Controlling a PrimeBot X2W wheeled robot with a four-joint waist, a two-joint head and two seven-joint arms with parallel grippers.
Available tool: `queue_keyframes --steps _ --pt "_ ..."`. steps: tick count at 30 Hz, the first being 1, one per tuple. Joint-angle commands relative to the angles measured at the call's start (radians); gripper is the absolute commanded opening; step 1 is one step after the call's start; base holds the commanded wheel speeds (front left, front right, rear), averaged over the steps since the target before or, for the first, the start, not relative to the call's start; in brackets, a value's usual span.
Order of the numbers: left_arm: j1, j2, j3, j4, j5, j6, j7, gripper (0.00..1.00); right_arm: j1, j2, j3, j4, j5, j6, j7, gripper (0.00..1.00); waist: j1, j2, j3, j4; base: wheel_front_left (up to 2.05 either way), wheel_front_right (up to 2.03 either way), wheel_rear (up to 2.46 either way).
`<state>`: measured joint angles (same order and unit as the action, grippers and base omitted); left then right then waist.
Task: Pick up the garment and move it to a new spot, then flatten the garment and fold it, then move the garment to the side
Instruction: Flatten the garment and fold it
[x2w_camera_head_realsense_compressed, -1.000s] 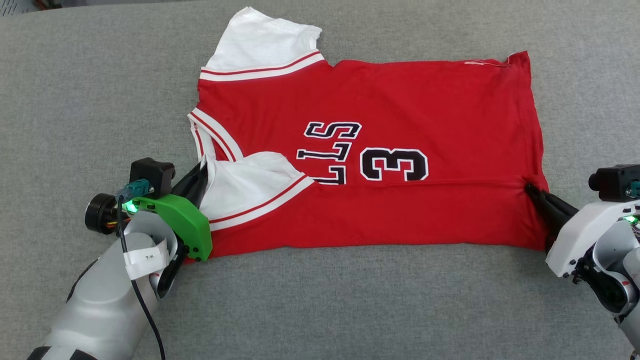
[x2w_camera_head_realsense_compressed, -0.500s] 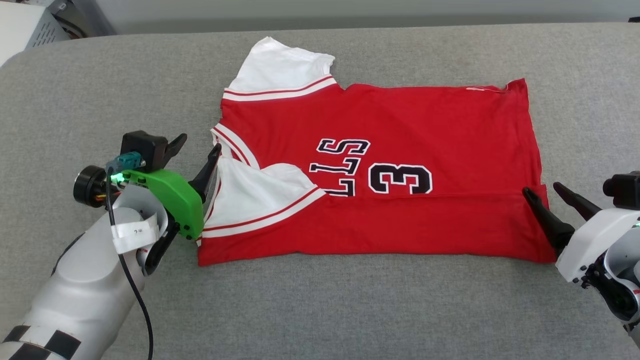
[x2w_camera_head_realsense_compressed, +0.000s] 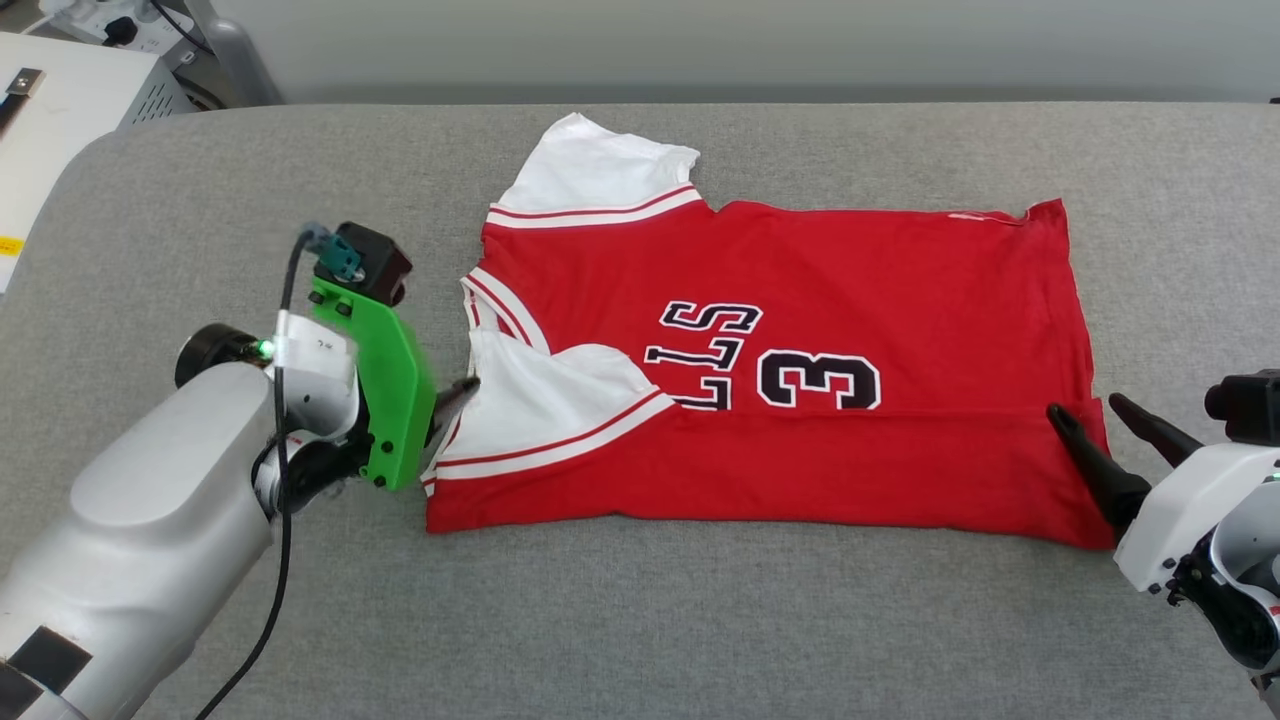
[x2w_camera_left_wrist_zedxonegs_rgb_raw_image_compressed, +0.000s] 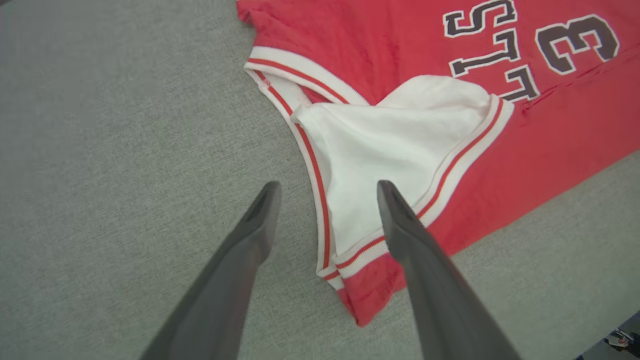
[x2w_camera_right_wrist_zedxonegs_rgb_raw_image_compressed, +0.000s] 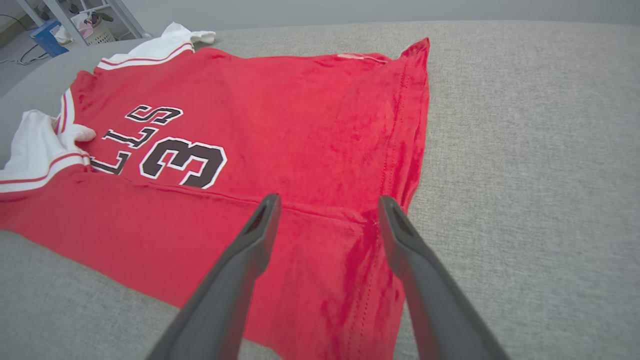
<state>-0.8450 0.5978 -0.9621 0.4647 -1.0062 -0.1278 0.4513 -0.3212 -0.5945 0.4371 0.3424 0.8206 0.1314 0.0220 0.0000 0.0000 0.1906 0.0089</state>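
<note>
Standing wide open, empty: left tool (x2w_camera_left_wrist_zedxonegs_rgb_raw_image_compressed: 325, 186) is hovering at the garment's (x2w_camera_head_realsense_compressed: 880, 270) folded sleeve, right tool (x2w_camera_right_wrist_zedxonegs_rgb_raw_image_compressed: 327, 200) at its hem, both reaching in low from opposite ends.

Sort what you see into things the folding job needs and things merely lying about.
Belongs to the job:
garment, partly folded
left end effector, open
right end effector, open
grey padded surface under it

Lying about:
white vented case at the far left
blue box beyond the surface

Left forearm (x2w_camera_head_realsense_compressed: 150, 510) silver-grey; green wrist bracket (x2w_camera_head_realsense_compressed: 390, 400); black cable (x2w_camera_head_realsense_compressed: 283, 530); left pincer (x2w_camera_left_wrist_zedxonegs_rgb_raw_image_compressed: 327, 185) dark, tapered.
</note>
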Motion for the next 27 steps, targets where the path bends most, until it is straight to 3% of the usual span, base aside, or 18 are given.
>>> queue_keyframes --steps 1,7,19,24,25,26,27 --pt "-0.016 0.008 -0.019 -0.011 -0.022 -0.003 0.035 1.00 0.015 0.007 -0.005 -0.007 -0.011 -0.001 0.006 1.00 0.0000 0.0000 -0.001 -0.002 0.00 0.00 0.00" --pt "-0.013 0.037 -0.131 -0.040 -0.068 -0.003 0.198 1.00 0.021 0.021 -0.017 -0.023 -0.020 -0.001 0.032 1.00 0.0000 0.0000 0.006 -0.015 0.00 0.00 0.00" --pt "0.044 0.010 -0.186 0.100 -0.103 -0.003 0.181 1.00 -0.004 0.045 -0.005 -0.030 -0.032 -0.001 0.054 1.00 0.0000 0.0000 0.054 -0.050 0.00 0.00 0.00" --pt "0.056 0.008 -0.244 0.092 -0.086 -0.003 0.167 1.00 -0.016 0.038 -0.001 -0.030 -0.037 -0.001 0.055 1.00 0.0000 0.0000 0.054 -0.053 0.00 0.00 0.00" --pt "0.055 0.007 -0.250 0.091 -0.085 -0.003 0.159 0.46 -0.018 0.033 -0.003 -0.030 -0.042 -0.001 0.053 1.00 0.0000 0.0000 0.051 -0.051 0.00 0.00 0.00" --pt "0.052 0.008 -0.254 0.088 -0.082 -0.003 0.150 0.00 -0.020 0.030 -0.008 -0.028 -0.046 -0.001 0.053 1.00 0.0000 0.0000 0.049 -0.049 0.00 0.00 0.00" --pt "0.048 0.010 -0.256 0.086 -0.084 -0.003 0.137 0.00 -0.024 0.028 -0.011 -0.029 -0.054 -0.001 0.052 1.00 0.0000 0.0000 0.045 -0.048 0.00 0.00 0.00"
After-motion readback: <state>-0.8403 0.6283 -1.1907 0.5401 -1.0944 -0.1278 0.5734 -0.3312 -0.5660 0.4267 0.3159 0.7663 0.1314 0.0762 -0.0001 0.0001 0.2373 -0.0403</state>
